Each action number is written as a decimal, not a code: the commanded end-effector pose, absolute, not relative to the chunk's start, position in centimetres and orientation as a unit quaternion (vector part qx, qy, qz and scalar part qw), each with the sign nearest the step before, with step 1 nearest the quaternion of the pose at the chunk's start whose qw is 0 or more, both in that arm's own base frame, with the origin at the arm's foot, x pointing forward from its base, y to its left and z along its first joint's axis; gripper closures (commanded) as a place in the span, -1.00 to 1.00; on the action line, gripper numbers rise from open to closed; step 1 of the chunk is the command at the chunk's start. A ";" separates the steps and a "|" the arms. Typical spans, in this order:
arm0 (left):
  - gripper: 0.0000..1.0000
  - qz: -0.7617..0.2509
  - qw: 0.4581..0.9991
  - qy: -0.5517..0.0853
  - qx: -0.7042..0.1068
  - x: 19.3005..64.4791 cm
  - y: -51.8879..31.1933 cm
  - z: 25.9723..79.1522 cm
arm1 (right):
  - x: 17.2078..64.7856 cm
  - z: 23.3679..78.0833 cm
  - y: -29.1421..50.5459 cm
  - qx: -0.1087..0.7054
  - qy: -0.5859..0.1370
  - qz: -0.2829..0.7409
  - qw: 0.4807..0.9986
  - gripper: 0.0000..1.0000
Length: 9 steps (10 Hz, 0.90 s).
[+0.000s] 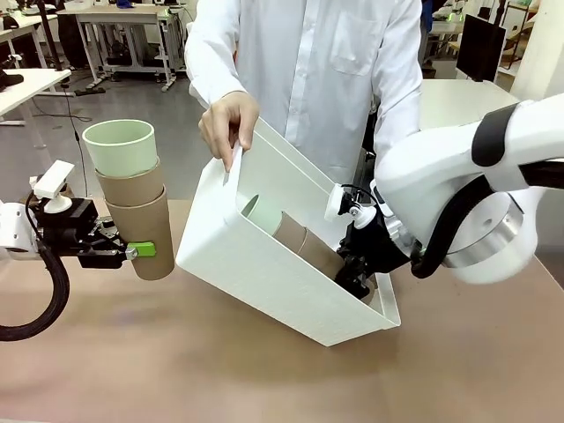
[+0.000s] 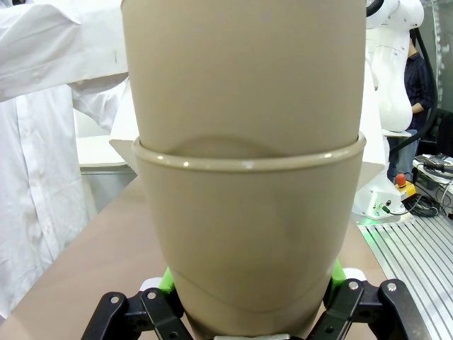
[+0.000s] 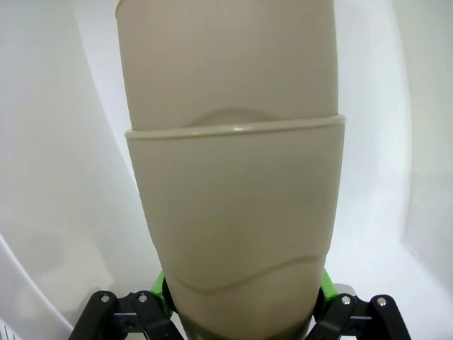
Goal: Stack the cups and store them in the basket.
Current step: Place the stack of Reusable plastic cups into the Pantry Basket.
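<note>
The right hand [image 1: 355,280], clamped on a stack of cups [image 1: 300,240], is inside the tilted basket [image 1: 264,282], the stack's long axis running across its fingers. The left hand [image 1: 139,251], clamped on its upright stack [image 1: 132,189], has the basket well off to its right.

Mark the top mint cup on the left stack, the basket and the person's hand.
mint cup [image 1: 122,157], front view, outer wall below rim
basket [image 1: 264,269], front view, near long wall
person's hand [image 1: 227,125], front view, back of hand

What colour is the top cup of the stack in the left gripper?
Pale mint green; the top cup shows best in the front view.
</note>
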State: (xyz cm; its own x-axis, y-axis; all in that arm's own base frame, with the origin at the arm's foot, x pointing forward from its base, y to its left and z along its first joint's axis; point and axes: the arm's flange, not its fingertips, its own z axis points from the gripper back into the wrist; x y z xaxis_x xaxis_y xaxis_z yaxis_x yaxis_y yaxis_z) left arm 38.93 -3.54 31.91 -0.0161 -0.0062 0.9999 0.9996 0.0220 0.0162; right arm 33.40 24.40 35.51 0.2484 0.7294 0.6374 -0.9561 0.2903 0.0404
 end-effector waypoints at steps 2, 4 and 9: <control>-0.68 -0.500 0.498 -0.512 -0.489 38.9 -3.5 32.3 | 31.5 34.9 22.8 0.225 -0.271 0.560 0.750 -0.68; -0.68 -0.500 0.498 -0.512 -0.489 38.9 -3.5 32.3 | 31.3 34.7 22.9 0.231 -0.274 0.567 0.742 -0.68; -0.68 -0.500 0.498 -0.512 -0.489 38.9 -3.5 32.3 | 30.8 34.3 22.5 0.230 -0.271 0.579 0.734 -1.00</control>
State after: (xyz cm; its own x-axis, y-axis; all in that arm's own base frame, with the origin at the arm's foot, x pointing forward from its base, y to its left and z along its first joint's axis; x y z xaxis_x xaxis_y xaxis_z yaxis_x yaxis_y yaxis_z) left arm 38.93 -3.54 31.91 -0.0161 -0.0062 0.9999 0.9996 0.0220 0.0162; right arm 33.36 24.41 35.02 0.2141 0.7345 0.6440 -0.9685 0.2454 0.0421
